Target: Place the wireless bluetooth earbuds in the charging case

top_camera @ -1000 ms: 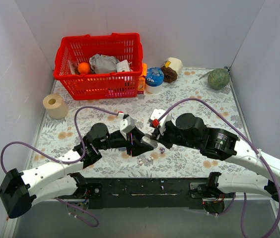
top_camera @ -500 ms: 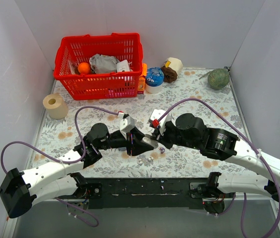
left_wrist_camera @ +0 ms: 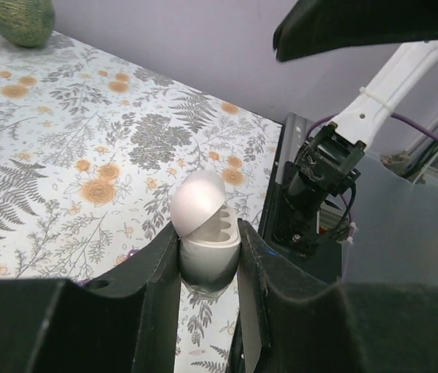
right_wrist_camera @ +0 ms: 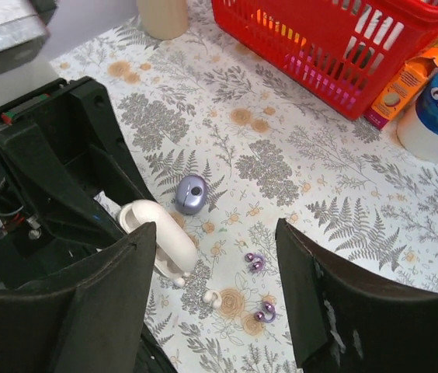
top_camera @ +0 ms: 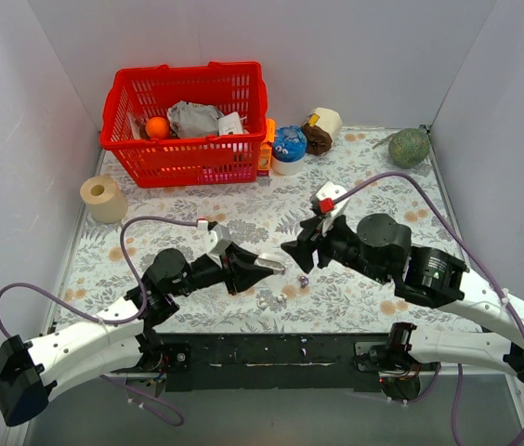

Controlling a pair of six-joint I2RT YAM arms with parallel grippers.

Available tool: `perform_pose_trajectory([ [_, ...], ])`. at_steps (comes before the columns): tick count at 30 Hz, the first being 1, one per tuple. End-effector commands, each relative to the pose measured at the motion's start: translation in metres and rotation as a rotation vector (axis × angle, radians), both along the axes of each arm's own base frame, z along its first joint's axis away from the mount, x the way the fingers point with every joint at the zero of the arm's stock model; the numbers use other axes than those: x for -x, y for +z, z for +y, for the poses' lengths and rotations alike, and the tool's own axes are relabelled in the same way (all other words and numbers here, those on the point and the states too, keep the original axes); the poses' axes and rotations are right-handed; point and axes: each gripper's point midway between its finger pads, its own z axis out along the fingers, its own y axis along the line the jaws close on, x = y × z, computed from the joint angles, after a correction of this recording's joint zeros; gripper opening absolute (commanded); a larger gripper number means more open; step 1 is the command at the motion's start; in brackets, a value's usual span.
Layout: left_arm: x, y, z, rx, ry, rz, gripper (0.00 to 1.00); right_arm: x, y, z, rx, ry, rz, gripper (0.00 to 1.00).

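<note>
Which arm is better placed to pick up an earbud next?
Right. The right gripper, open, hovers over the earbuds on the table; the left gripper is busy gripping the charging case.

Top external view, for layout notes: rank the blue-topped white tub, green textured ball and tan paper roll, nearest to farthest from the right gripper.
1. Blue-topped white tub, straight beyond the right gripper.
2. Green textured ball, back right corner.
3. Tan paper roll, far left edge.

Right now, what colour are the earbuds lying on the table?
Shiny purple and white. The earbuds show best in the right wrist view.
</note>
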Motion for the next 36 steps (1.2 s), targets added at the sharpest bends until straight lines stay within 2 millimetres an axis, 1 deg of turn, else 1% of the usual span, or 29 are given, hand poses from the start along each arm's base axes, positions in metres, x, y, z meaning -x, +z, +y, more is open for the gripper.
perform_pose_trajectory([
  [1,-0.007,0.013,0.015,0.072,0.090,-0.025,0.00,-0.009,0.005,-0.015,-0.133,-0.117,0.019,0.68],
  [2,-0.004,0.009,0.016,0.069,0.084,-0.015,0.00,-0.004,0.001,-0.012,-0.137,-0.087,0.029,0.68],
  [5,0.001,0.007,0.017,0.070,0.064,-0.020,0.00,0.009,-0.011,0.002,-0.098,0.015,0.062,0.67],
  [6,0.003,0.007,0.017,0.067,0.054,-0.025,0.00,0.009,-0.016,0.008,-0.058,0.029,0.078,0.67],
  [8,0.007,0.007,0.015,0.056,0.023,-0.034,0.00,0.010,-0.018,0.013,-0.026,0.045,0.087,0.67],
  [11,0.010,0.005,0.011,0.039,-0.005,-0.034,0.00,0.014,-0.013,0.024,-0.039,0.102,0.070,0.68],
  [13,0.011,0.008,0.009,0.039,-0.020,-0.037,0.00,0.015,-0.016,0.029,-0.012,0.127,0.075,0.69],
  [15,0.011,0.009,0.007,0.036,-0.029,-0.036,0.00,0.016,-0.025,0.035,0.032,0.146,0.090,0.69],
  [17,0.012,0.009,0.006,0.034,-0.037,-0.037,0.00,0.016,-0.031,0.037,0.049,0.153,0.097,0.68],
  [20,0.014,0.011,0.005,0.036,-0.050,-0.045,0.00,0.011,-0.032,0.036,0.047,0.128,0.089,0.67],
  [22,0.014,0.011,0.005,0.035,-0.053,-0.046,0.00,0.010,-0.032,0.035,0.049,0.123,0.085,0.65],
  [27,0.017,0.013,0.005,0.040,-0.068,-0.062,0.00,0.007,-0.041,0.035,0.092,0.108,0.096,0.60],
  [33,0.019,0.016,0.003,0.039,-0.089,-0.068,0.00,0.006,-0.041,0.034,0.090,0.096,0.091,0.59],
  [36,0.024,0.020,0.002,0.054,-0.117,-0.082,0.00,-0.001,-0.044,0.031,0.118,0.057,0.094,0.59],
])
